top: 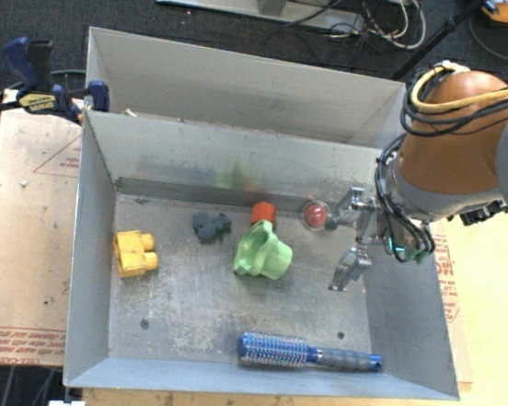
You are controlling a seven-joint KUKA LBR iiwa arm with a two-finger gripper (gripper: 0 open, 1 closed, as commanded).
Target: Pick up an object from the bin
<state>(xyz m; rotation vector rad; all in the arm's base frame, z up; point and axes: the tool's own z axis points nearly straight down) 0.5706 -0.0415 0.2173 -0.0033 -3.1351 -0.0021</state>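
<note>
Lower part of orange piece [263,213] is hidden behind green crumpled thing [263,253]. Left of green crumpled thing, dark grey lump [210,226]: kind unclear. Right of it, reddish ball [314,216]: too small to identify. Picture edge cuts off arm [457,141].

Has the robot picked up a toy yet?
Not yet. Nothing is done so far: the red ball, green cloth, yellow block and blue brush all lie on the bin floor. Right now the hand is low on the bin's right side, open and holding nothing, with the ball just beside it. Grabbing one thing and lifting it out is left.
</note>
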